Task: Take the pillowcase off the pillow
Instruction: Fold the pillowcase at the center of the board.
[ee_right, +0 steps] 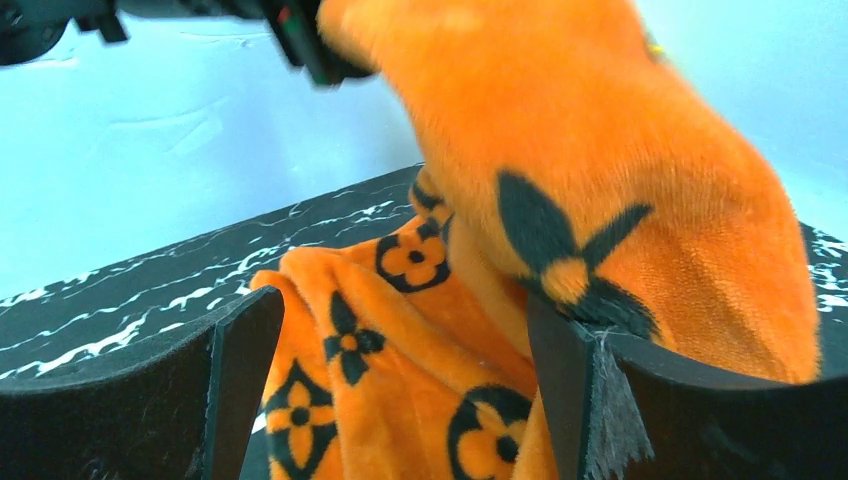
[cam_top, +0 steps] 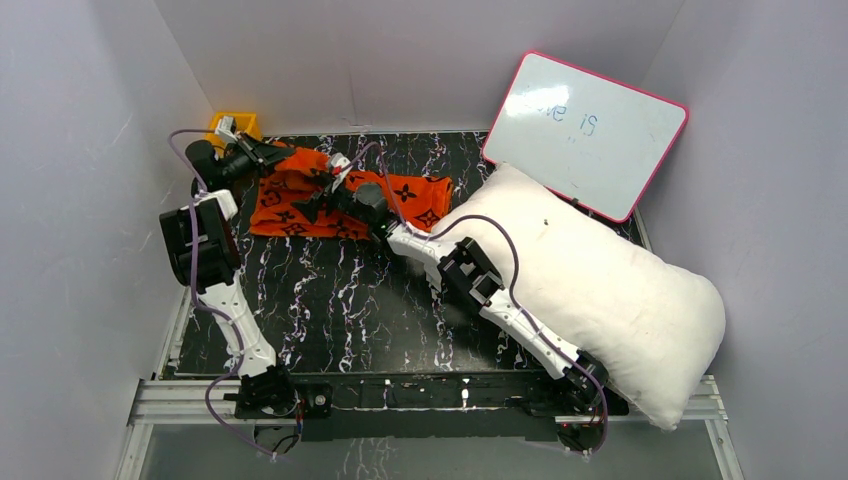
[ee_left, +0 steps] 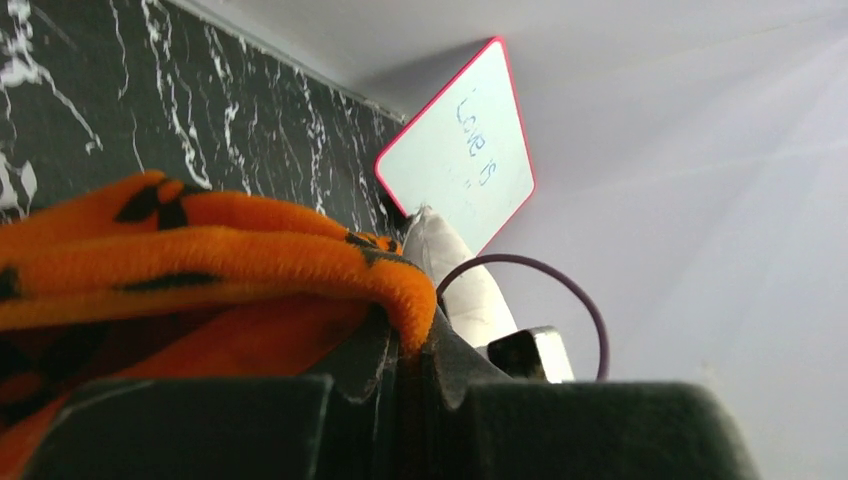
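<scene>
The pillowcase lies bunched at the far left of the table, off the pillow and just beside its corner. The pillow lies bare on the right, in front of the whiteboard. The left gripper is closed and pinches a fold of the pillowcase. The right gripper stands wide open, with fabric between its fingers.

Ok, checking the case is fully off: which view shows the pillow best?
Top external: nearly the whole pillow lies bare on the right. Left wrist shows perhaps one corner below the whiteboard; right wrist shows only pillowcase.
</scene>
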Robot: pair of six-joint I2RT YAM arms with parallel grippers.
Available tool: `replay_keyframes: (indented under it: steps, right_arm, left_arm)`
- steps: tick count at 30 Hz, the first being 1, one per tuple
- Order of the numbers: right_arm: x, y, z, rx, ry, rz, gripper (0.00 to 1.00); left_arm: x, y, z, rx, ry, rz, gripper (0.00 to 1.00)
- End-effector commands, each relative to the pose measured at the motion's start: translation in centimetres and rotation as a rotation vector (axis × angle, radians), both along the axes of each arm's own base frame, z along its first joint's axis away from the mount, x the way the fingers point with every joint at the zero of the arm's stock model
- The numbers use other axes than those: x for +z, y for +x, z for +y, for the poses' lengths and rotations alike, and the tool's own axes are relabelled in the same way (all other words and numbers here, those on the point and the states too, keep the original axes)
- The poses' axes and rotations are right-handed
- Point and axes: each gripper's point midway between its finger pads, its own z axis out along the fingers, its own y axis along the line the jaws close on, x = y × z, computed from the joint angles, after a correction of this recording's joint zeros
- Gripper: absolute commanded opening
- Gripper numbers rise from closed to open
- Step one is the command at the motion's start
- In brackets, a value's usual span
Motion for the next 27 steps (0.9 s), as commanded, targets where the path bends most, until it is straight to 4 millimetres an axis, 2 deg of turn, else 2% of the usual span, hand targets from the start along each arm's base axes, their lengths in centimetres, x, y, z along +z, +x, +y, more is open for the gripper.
replay_keyframes:
  steps: [1, 4, 6, 9, 12, 13, 15, 17, 19, 22, 24, 25, 27]
  right_arm:
    - [4.2, 2.6, -1.9, -0.125, 0.134, -0.114, 0.99]
    - [3.8, 3.4, -2.5, -0.151, 0.127, -0.103, 0.99]
    - [4.2, 3.9, -2.9, -0.162, 0.136, -0.103, 0.99]
    - [5.0, 3.4, -3.0, -0.124, 0.137, -0.099, 0.99]
    - [6.1, 1.0, -2.8, -0.013, 0.113, -0.096, 0.99]
    - [7.7, -0.3, -3.0, 0.036, 0.110, -0.097, 0.99]
    - [8.9, -3.2, -3.6, 0.145, 0.073, -0.084, 0.99]
    - [9.9, -6.3, -4.9, 0.240, 0.026, -0.062, 0.99]
    - [11.1, -9.4, -6.8, 0.314, -0.012, -0.040, 0.99]
    - [13.1, -12.5, -10.3, 0.333, -0.053, -0.019, 0.99]
    - [14.0, -13.0, -12.6, 0.282, -0.077, -0.014, 0.99]
    - [13.7, -12.9, -13.8, 0.252, -0.099, -0.005, 0.99]
    - [14.2, -11.9, -15.8, 0.175, -0.133, 0.004, 0.99]
  left_arm:
    - [1.4, -2.0, -2.2, -0.058, 0.038, -0.049, 0.00]
    - [0.6, -2.8, -2.5, -0.079, 0.034, -0.034, 0.00]
    - [0.6, -3.5, -2.8, -0.087, 0.035, -0.036, 0.00]
    - [0.5, -4.9, -3.2, -0.090, 0.050, -0.048, 0.00]
    - [0.3, -6.1, -2.6, -0.068, 0.053, -0.040, 0.00]
    - [0.4, -6.5, -2.0, -0.052, 0.056, -0.040, 0.00]
    - [0.4, -7.2, -0.8, -0.015, 0.062, -0.040, 0.00]
    - [0.5, -8.0, 0.8, 0.031, 0.071, -0.043, 0.00]
    - [0.5, -9.0, 1.5, 0.057, 0.084, -0.049, 0.00]
    - [-0.6, -10.3, 1.8, 0.095, 0.114, -0.017, 0.00]
    - [-3.0, -11.5, 1.9, 0.119, 0.147, 0.064, 0.00]
    - [-4.3, -12.1, 1.9, 0.126, 0.179, 0.095, 0.00]
    - [-7.1, -13.3, 2.1, 0.139, 0.255, 0.160, 0.00]
